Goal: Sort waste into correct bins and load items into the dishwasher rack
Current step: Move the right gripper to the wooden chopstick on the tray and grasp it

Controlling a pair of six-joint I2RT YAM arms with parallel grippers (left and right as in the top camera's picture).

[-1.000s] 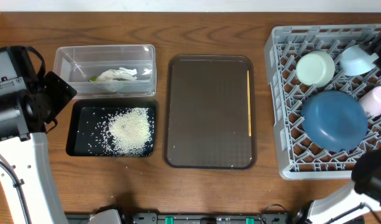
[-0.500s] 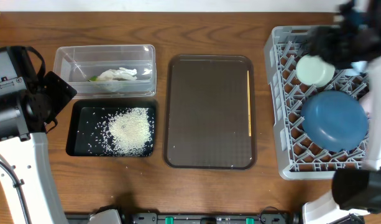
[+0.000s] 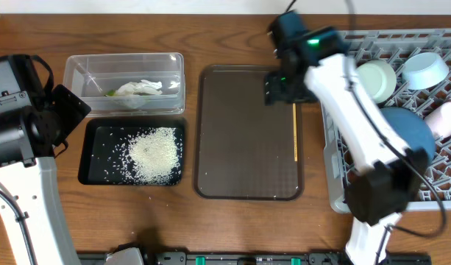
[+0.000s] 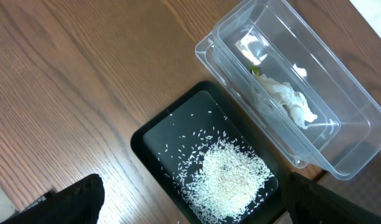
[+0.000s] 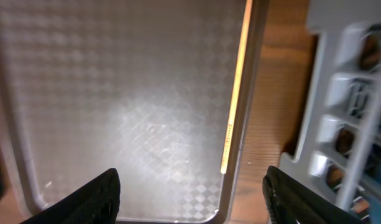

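The rice [image 3: 155,153] lies heaped in the black tray [image 3: 93,158]. The crumpled tissue [image 3: 140,88] and the green-yellow wrapper [image 3: 109,93] lie in the clear tub [image 3: 173,62]. The grey dishwasher rack [image 3: 335,177] holds the pale green bowl [image 3: 377,79], the light blue bowl [image 3: 425,70], the dark blue bowl [image 3: 416,129] and the pink cup [image 3: 447,118]. My right gripper [image 3: 279,87] hangs open and empty over the brown tray's back right corner [image 5: 193,193]. My left gripper [image 3: 67,110] is open and empty above the rice [image 4: 193,202].
The brown serving tray [image 3: 240,147] lies in the middle, with a thin yellow stick [image 3: 295,129] along its right edge. My right arm reaches across the rack's left side and hides part of the dark blue bowl. Bare wood shows around the bins.
My right arm has swung left from the rack's far right corner to the brown tray's back right corner. The left arm has not moved.
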